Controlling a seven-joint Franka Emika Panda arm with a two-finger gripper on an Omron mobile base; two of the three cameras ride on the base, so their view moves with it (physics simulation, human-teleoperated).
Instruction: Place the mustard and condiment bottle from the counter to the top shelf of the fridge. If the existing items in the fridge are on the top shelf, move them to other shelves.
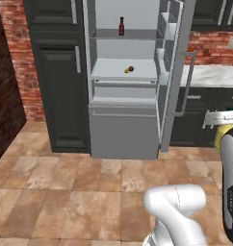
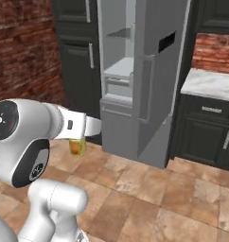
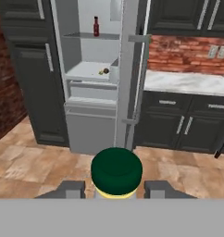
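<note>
Brick-walled kitchen: well ahead of the claw [image 3: 115, 189], the slim dark red bottle [image 3: 96, 26] is already shelved; the green-capped pale-yellow mustard bottle [image 3: 116, 172] is clamped between the fingers, delivery pending.

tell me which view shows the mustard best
The hand view: the mustard sits close up between the jaws, green cap toward the camera. The right base view gives a pale yellow part under the arm; the left base view a yellow sliver at the right edge.
</note>
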